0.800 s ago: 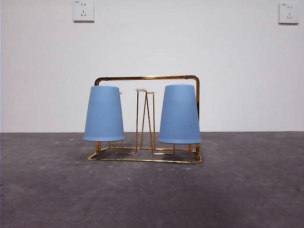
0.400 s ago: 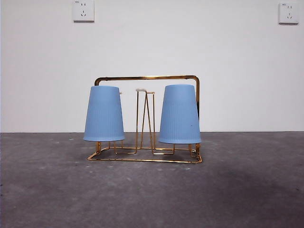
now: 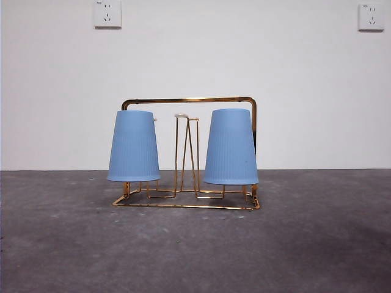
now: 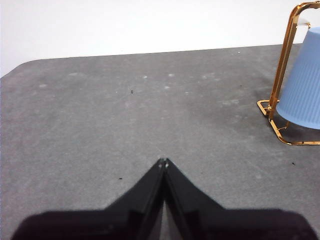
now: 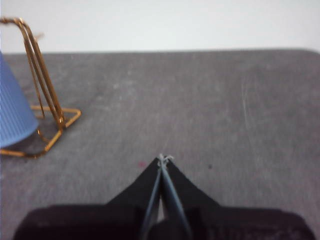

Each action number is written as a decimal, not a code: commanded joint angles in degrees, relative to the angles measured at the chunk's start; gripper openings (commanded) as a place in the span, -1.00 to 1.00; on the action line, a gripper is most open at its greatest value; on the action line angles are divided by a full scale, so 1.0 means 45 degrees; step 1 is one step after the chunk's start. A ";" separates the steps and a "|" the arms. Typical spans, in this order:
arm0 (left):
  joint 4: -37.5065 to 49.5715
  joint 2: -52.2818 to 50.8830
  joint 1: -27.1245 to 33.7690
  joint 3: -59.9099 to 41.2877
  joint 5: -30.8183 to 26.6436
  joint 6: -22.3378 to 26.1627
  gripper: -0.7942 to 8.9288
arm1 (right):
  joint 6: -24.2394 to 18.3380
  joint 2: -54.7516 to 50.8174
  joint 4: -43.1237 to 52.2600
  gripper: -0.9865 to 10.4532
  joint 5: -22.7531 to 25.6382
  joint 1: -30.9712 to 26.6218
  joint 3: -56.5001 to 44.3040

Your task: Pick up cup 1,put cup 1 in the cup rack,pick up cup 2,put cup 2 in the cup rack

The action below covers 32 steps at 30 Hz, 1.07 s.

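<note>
You can see both blue cups sitting upside down on the cup rack (image 3: 186, 152). The rack stands near the middle of the grey table (image 3: 195, 250), closer to the far edge by the white wall (image 3: 195, 61).

Cup 1 (image 3: 231, 147) has a tiny dark dot on its side. It hangs on the right end of the rack in the front view. Cup 2 (image 3: 134, 146) has a clean side and hangs on the left end. The two cups do not touch each other. Thin gold pegs stand between them.

Your left gripper (image 4: 163, 162) is pinched closed and holds nothing. It hangs over bare table, well apart from the rack.

Your right gripper (image 5: 162, 159) is pinched closed too, with nothing in it. It is also over bare table, away from the rack.

Two wall sockets (image 3: 107, 13) sit high on the wall.
</note>
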 commanded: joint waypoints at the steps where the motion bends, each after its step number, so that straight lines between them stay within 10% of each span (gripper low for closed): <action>1: 0.0083 0.0005 0.0024 -0.0136 0.0034 -0.0078 -0.84 | 0.0330 -0.0044 0.0068 -0.83 0.0015 -0.0015 -0.0121; 32: 0.0083 0.0005 0.0024 -0.0136 0.0034 -0.0078 -0.84 | 0.0359 -0.0029 0.0049 -0.83 0.0024 0.0005 -0.0117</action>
